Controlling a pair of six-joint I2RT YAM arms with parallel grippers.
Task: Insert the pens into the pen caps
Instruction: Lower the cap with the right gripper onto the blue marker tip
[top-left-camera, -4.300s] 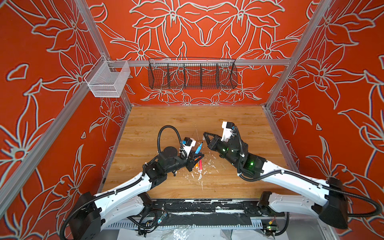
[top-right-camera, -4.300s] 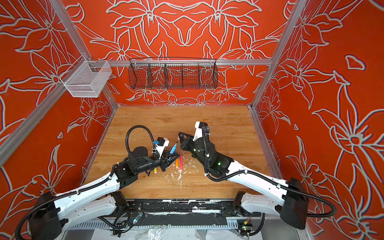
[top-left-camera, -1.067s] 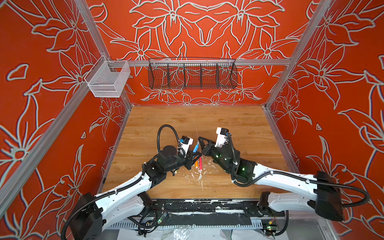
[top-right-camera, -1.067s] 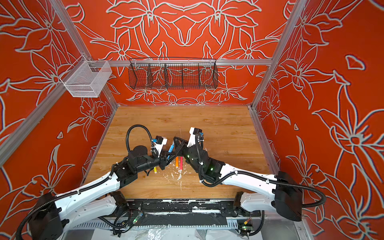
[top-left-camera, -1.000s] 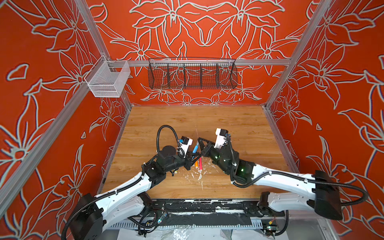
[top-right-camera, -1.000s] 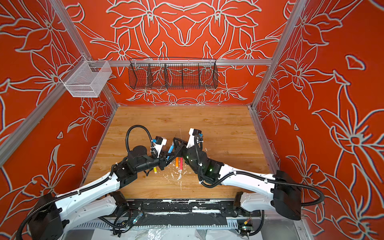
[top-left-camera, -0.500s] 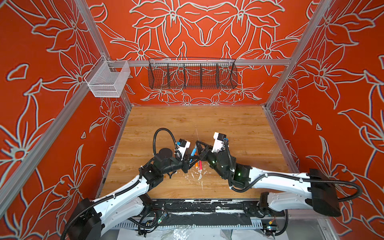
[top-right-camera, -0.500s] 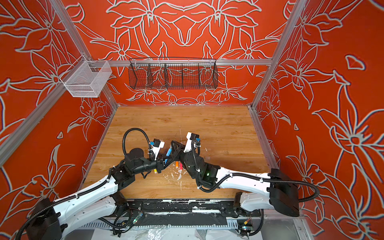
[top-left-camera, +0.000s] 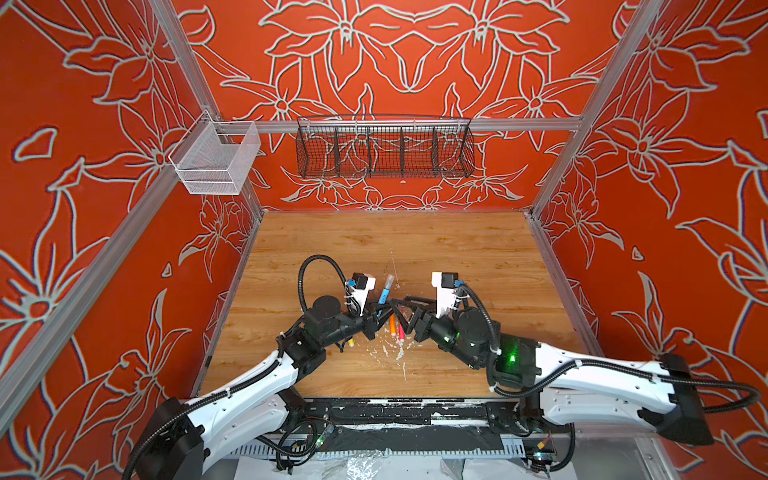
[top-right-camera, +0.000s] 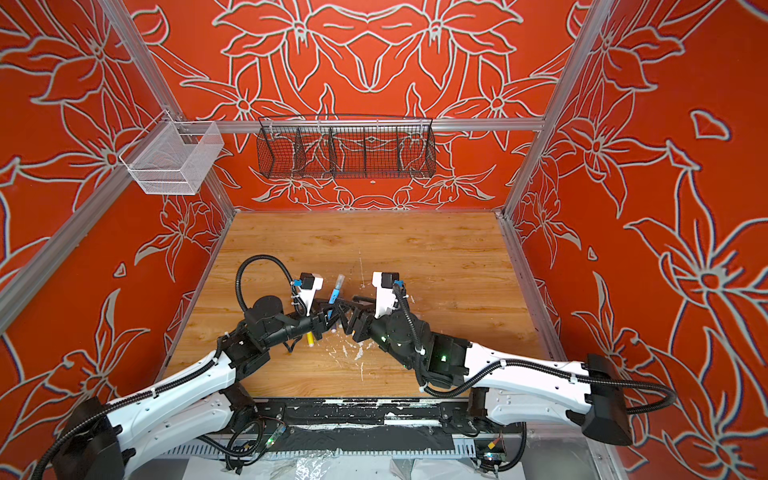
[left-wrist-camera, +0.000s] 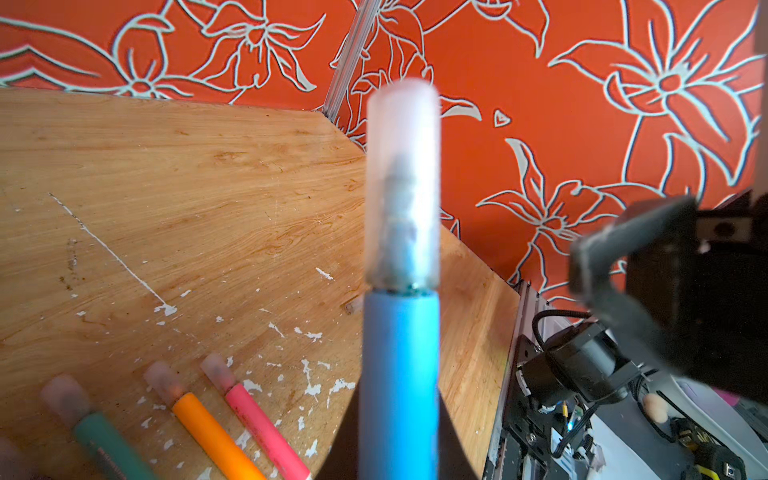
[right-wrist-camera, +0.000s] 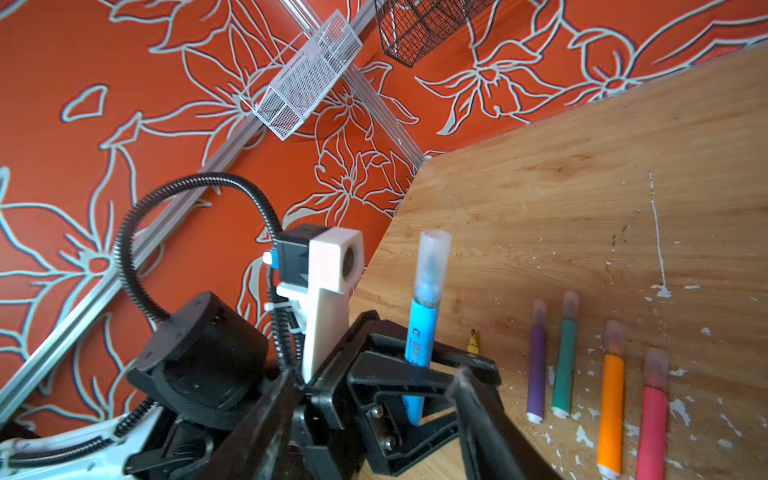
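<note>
Pinching blue pen (right-wrist-camera: 422, 332) low on barrel with left fingers (right-wrist-camera: 461, 360), upright above surface (right-wrist-camera: 582, 208), clear cap (right-wrist-camera: 432, 257) over tip. Holding right fingers (left-wrist-camera: 602, 266) spread, empty, just beside. Check for flush seating; back right away without brushing cap; lay beside capped pink pen (right-wrist-camera: 652, 428).

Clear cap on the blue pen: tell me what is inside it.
Inside the clear cap, the tip of the blue pen shows dimly through the frosted plastic. Its fine point is blurred; the left hand covers part of the barrel.
</note>
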